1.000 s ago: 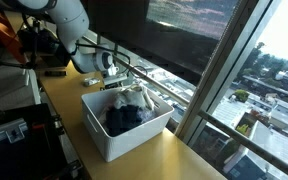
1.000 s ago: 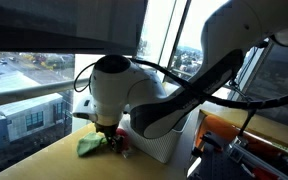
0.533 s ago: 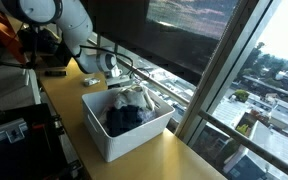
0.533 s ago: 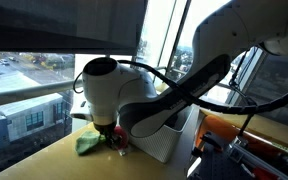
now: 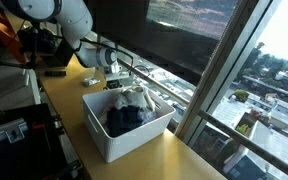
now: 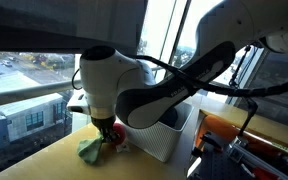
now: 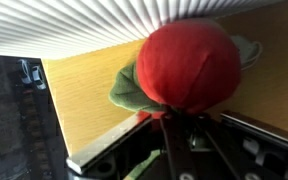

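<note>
Wrist view first: I see a round red toy point(image 7: 189, 65), soft like a plush ball. It has a green leaf part point(image 7: 134, 88) sticking out under it on the left. The toy sits on the wooden table point(image 7: 79, 105). A white striped surface point(image 7: 84, 25) runs along the far side of it. My pincer point(image 7: 179, 122) comes in from the near edge and its dark fingers are right at the toy.

In an exterior view the pincer point(image 6: 109, 134) points straight down at the table. Its fingers are nearly closed at the red toy point(image 6: 115, 140), so I say it is pinching a thin part of the toy. The toy is down on the table, not up in the air. The green leaf part point(image 6: 89, 150) lies flat to the left of it.

The white bin point(image 6: 171, 138) stands just to the right of the toy. In an exterior view the white bin point(image 5: 109, 140) has dark and light clothes point(image 5: 129, 108) piled in it, and the toy is hidden behind it. A big window point(image 5: 224, 60) is on the right.
</note>
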Tool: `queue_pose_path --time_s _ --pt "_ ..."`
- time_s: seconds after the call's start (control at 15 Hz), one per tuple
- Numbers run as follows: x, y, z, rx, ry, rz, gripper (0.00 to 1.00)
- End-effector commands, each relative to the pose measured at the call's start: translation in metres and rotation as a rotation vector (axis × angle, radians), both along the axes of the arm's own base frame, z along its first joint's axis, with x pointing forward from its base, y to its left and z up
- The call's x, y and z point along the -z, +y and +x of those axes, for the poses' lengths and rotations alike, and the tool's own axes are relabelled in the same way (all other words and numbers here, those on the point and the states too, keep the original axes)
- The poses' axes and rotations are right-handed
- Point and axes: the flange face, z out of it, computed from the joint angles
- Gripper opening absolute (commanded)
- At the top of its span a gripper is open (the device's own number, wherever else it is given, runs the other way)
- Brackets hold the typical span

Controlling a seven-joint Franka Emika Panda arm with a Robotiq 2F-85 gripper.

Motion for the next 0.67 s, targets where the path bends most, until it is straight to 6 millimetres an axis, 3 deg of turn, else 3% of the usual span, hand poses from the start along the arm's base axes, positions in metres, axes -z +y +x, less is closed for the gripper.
queue_pose_path --time_s 0.0,0.27,0.47,0.6 --pt "-0.062 0.0 -0.032 -0.038 0.029 0.058 0.01" --pt "-0.131 -0.017 -0.046 -0.044 0.023 0.135 0.02" --pt "-0.182 -0.055 -0.029 0.006 0.003 0.194 0.02" --pt "-0.205 -0.088 -0.009 0.064 -0.021 0.234 0.02"
